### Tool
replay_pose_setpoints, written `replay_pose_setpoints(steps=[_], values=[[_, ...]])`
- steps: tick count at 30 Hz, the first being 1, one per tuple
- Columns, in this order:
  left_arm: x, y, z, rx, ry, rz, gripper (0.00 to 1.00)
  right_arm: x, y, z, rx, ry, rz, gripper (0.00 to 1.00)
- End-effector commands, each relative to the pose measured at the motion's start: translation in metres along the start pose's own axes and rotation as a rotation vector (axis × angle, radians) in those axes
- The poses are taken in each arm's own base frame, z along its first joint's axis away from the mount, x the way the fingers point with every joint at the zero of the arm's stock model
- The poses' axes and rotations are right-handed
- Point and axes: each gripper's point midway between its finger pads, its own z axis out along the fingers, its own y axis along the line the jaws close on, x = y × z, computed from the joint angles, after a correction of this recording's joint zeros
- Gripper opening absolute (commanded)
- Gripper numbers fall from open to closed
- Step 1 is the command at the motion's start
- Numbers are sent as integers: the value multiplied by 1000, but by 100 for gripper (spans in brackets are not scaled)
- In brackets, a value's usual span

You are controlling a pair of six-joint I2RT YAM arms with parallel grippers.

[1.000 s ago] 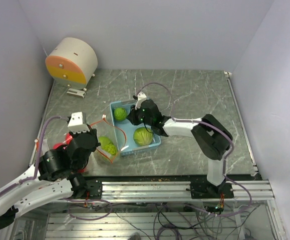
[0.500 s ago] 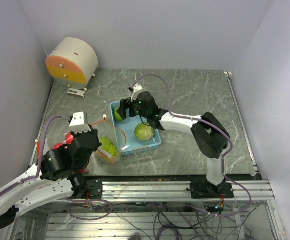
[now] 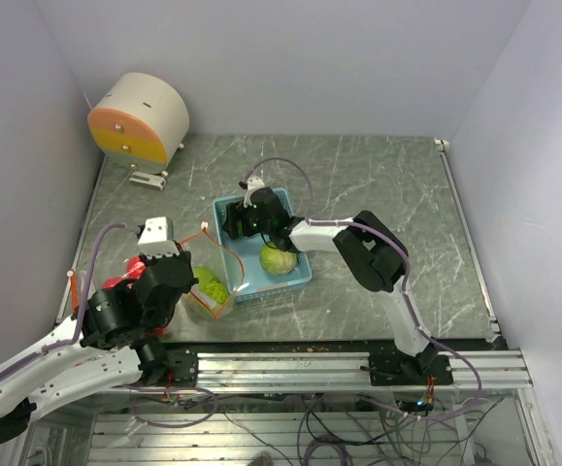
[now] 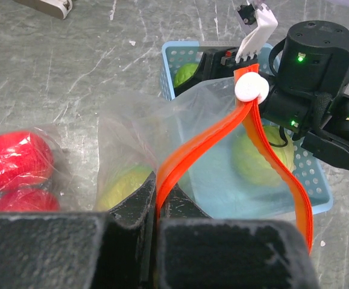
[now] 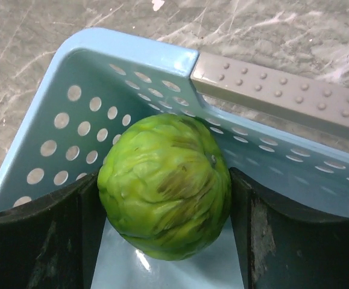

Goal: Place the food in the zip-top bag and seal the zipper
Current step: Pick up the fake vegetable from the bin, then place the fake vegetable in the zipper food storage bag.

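- A light blue perforated plastic basket (image 3: 273,288) stands mid-table on the grey-green marbled table (image 3: 397,184) and holds two round green cabbage-like vegetables
- The corner cabbage (image 5: 165,186) rests on the basket floor in its far left corner, close to the perforated walls (image 5: 72,114)
- The right gripper (image 3: 243,221) reaches down into that corner; its jaws stand wide with one dark finger (image 5: 41,241) on each side of the corner cabbage, just beside or touching its flanks, and the wrist view does not show whether they press on it
- The loose cabbage (image 3: 278,259) lies alone in the near half of the basket, apart from the gripper; from the left wrist it shows through the clear film (image 4: 261,153)
- A clear, crinkly zip-top bag (image 4: 132,132) lies just left of the basket, with its mouth turned toward it and gaping
- The thin red-orange zipper strip (image 4: 222,135) runs in two separated bands from the left fingers up to a white slider (image 4: 251,88), so the mouth is unsealed
- The left gripper (image 4: 157,201) has its jaws pinched tight on the zipper strip at the near end of the mouth
- Inside the bag lies the bagged vegetable (image 3: 209,284), green, close behind the mouth
- Glossy red fruits (image 4: 14,159) lie further left under crinkled clear film; whether that film is the same bag cannot be told
- A white and orange drum (image 3: 140,118) stands at the far left corner, well apart from both containers
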Motion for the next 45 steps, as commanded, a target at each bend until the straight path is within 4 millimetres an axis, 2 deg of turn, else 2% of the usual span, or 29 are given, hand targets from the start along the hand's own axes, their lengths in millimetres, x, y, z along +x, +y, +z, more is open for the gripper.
replay_pose_setpoints(steps=[1, 4, 8, 11, 15, 16, 18, 20, 22, 24, 27, 28, 30, 34, 39, 42, 45], values=[[-7, -6, -2, 25, -11, -21, 7, 4, -1, 4, -12, -28, 20, 66], [-6, -4, -2, 24, -15, -25, 7, -5, 0, -8, -13, -52, 7, 50], [-7, -3, -3, 20, -14, -25, 7, -36, 10, -45, -35, -115, -21, 44], [-8, -2, -3, 13, -17, -32, 7, -72, 27, -93, -81, -200, -47, 44], [-8, -1, -3, 5, -20, -30, 7, -106, 50, -169, -155, -299, -90, 44], [-9, 0, -3, 1, -22, -26, 7, -106, 58, -186, -194, -307, -102, 44], [-9, 2, -3, -8, -24, -19, 7, -116, 83, -222, -304, -339, -133, 44], [-11, 2, -3, -13, -27, -15, 7, -119, 117, -257, -443, -357, -190, 44], [-12, 2, -3, -14, -30, -18, 7, -115, 151, -283, -565, -348, -252, 46], [-13, 1, -3, -10, -30, -20, 7, -106, 185, -298, -660, -320, -301, 47], [-12, -1, -3, -2, -27, -24, 7, -84, 216, -299, -740, -254, -316, 47], [-12, -1, -4, 0, -26, -28, 7, -87, 227, -300, -763, -258, -316, 47], [-12, -3, -4, 7, -21, -30, 7, -81, 233, -292, -768, -236, -310, 47], [-13, -5, -6, 26, -16, -34, 7, -70, 229, -266, -717, -180, -310, 47], [-16, -8, -7, 45, -20, -37, 7, -54, 215, -217, -574, -82, -318, 47], [-16, -10, -7, 54, -18, -34, 7, -55, 202, -194, -467, -65, -315, 49], [-15, -13, -6, 64, -13, -27, 7, -65, 192, -175, -348, -102, -319, 55]])
